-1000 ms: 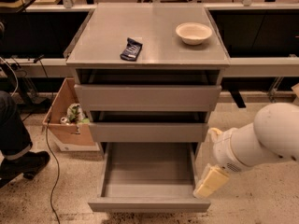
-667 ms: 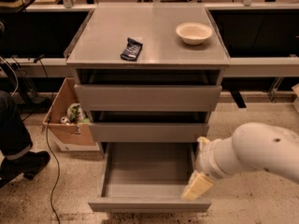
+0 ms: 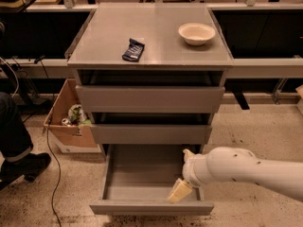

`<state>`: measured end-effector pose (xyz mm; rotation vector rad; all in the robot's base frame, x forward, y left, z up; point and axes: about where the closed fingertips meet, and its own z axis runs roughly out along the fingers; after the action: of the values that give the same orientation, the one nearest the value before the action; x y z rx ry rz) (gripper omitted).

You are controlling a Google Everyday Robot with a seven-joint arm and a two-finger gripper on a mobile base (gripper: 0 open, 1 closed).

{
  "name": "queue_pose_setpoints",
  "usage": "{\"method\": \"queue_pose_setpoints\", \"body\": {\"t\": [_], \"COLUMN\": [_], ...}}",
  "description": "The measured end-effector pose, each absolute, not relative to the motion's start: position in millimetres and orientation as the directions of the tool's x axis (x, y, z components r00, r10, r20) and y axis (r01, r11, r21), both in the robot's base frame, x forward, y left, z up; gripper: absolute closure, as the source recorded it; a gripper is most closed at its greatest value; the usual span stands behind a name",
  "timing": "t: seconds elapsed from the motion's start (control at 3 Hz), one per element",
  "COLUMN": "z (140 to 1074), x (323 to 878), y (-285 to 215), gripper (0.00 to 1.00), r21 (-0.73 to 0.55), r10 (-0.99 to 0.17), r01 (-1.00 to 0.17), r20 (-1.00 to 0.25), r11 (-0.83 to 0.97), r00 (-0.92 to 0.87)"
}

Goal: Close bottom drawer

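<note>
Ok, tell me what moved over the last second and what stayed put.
The gripper slid leftward in the view, from over the bottom drawer's right-hand edge to inside its front corner on that side, just behind the front panel. The drawer is as far out as before. The bowl and dark packet on the cabinet top have not moved.

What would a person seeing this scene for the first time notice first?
The big white arm from the right, its gripper low at the right front corner of the bottom drawer, which stands pulled far out. Then the pale bowl and a dark packet on the cabinet top.
</note>
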<state>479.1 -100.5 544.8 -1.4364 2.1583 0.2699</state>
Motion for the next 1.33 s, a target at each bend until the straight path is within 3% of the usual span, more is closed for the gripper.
{"method": "queue_pose_setpoints", "body": {"t": [0.33, 1.33], "z": [483, 434], "x": [490, 483], "y": [-76, -69], "gripper": [0.00, 0.00], "r21": [-0.090, 0.006], "r10": [-0.769, -0.718], "r01": [-0.908, -0.904], "r20": [-0.570, -0.606], "r11": [0.409, 0.427], "r00": [-0.290, -0.343]}}
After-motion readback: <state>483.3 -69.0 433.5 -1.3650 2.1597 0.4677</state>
